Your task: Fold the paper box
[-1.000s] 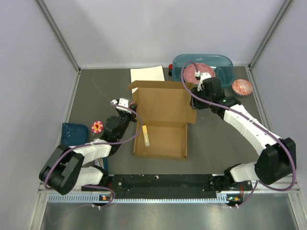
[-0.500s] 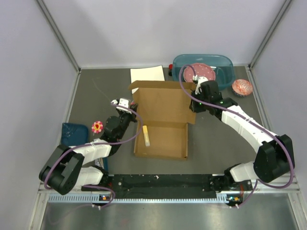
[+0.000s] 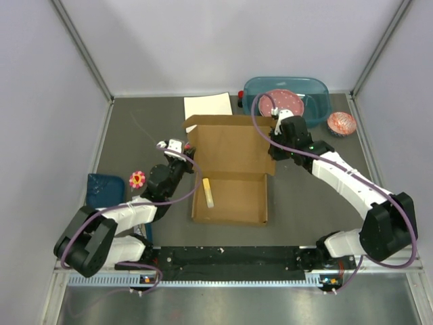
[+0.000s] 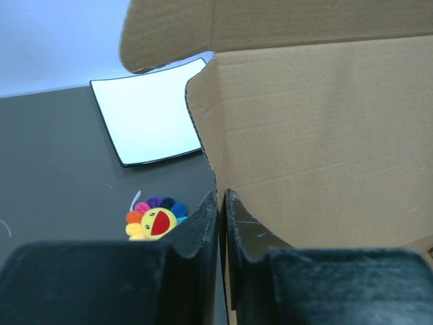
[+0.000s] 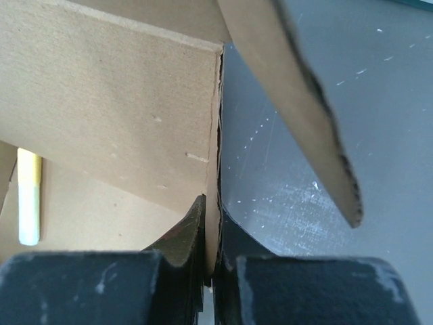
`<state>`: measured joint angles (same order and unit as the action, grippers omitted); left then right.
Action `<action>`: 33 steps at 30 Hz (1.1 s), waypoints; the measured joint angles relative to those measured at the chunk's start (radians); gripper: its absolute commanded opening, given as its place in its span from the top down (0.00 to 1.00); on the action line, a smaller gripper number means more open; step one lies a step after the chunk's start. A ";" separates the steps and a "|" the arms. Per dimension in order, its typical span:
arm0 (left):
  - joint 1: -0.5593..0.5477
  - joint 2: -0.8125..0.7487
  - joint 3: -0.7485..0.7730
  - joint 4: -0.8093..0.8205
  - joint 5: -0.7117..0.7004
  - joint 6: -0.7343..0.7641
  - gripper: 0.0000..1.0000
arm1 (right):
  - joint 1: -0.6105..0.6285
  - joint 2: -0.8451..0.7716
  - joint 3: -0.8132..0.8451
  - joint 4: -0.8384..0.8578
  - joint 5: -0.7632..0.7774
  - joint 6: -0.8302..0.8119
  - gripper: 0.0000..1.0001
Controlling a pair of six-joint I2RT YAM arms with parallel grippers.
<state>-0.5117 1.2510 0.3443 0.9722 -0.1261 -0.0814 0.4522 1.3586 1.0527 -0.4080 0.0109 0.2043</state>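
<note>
Pinching both side edges of the box (image 3: 233,183), which sits mid-worktop (image 3: 135,128) with its far panel standing up: left gripper (image 4: 221,203) and right gripper (image 5: 208,210) are each clamped tight on the thin corrugated card. I'd swing both together, evenly, so the crease bends straight and nothing tears at the corners. Brown board, matte, stiff, rough-cut edges. A yellow stick (image 3: 210,191) lies in the shallow tray.

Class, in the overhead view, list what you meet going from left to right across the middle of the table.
Dark blue dish → flower toy → left gripper → paper box → right gripper → pink patterned bowl
</note>
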 measured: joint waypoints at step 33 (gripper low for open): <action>0.232 -0.032 0.627 -1.248 0.517 -0.081 0.30 | 0.030 -0.121 -0.120 0.061 0.116 -0.014 1.00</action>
<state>-0.2802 1.2190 0.9714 -0.2760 0.3904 -0.1627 0.4820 1.2373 0.9325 -0.3470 0.1268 0.1905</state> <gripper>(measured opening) 0.739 0.009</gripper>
